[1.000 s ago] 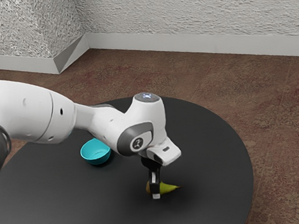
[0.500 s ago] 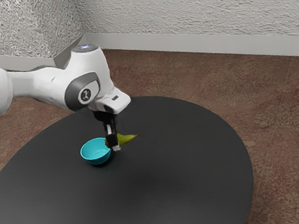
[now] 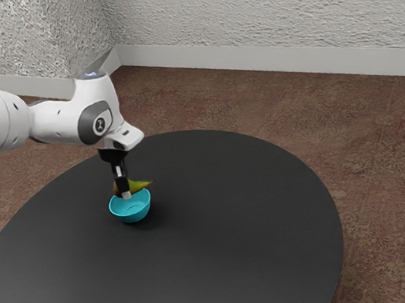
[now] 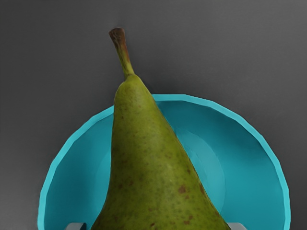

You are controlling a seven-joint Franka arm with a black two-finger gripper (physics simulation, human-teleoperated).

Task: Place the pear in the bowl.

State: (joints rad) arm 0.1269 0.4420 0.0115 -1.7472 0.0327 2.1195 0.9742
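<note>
In the exterior view my white gripper (image 3: 125,194) hangs over the turquoise bowl (image 3: 132,212), shut on the green-brown pear (image 3: 138,186). The pear lies sideways, its stem toward the exterior view's right, at about the height of the bowl's rim or just above it. From the wrist view, the pear (image 4: 153,182) covers the middle of the bowl (image 4: 254,177), and its stem reaches past the rim. Fingertips show on both sides of the pear's wide end.
A round black table (image 3: 234,235) carries the bowl near its far side. Beyond the table's edge are a brown floor (image 3: 377,146) and a pale textured wall (image 3: 260,13).
From low over the table, my hand has risen and travelled to the exterior view's left with the pear, coming over the bowl. The bowl has stayed put.
</note>
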